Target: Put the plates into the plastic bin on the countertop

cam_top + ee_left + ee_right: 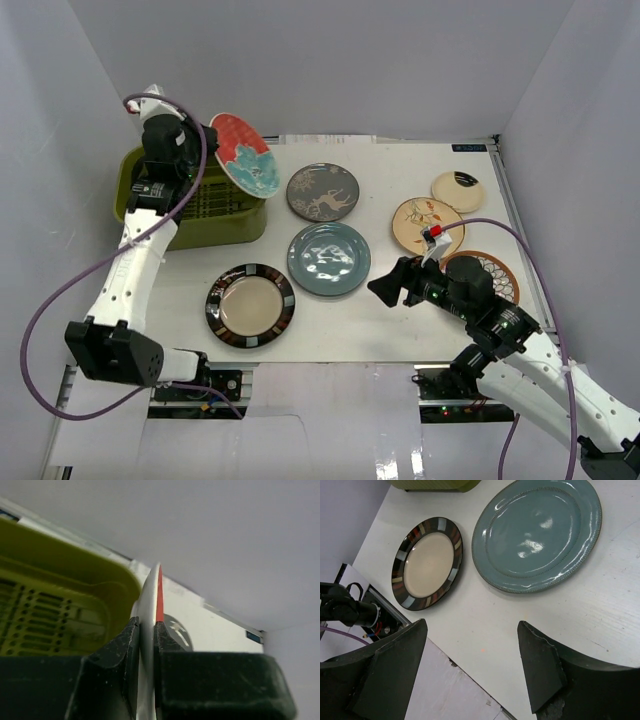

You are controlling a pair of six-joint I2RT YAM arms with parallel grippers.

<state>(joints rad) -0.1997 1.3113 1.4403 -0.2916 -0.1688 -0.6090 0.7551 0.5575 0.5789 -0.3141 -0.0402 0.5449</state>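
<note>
The red-teal plate (245,153) is clamped on edge, tilted, in the left pincer (146,630) above the right rim of the olive bin (228,225). Six plates lie flat on the white surface (330,330): grey deer (323,192), blue-grey (329,258), black-rimmed (250,304), leaf-and-bird (427,225), small cream (458,191), petal (497,272).

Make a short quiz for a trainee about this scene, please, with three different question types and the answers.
1. True or false: the left tool is shut on the rim of the red-teal plate.
2. How many plates lie flat on the countertop? A) four B) six C) eight
3. Fill in the gap: the right tool, near the blue-grey plate, is ____ and holds nothing.

Key: 1 true; 2 B; 3 open.
</note>
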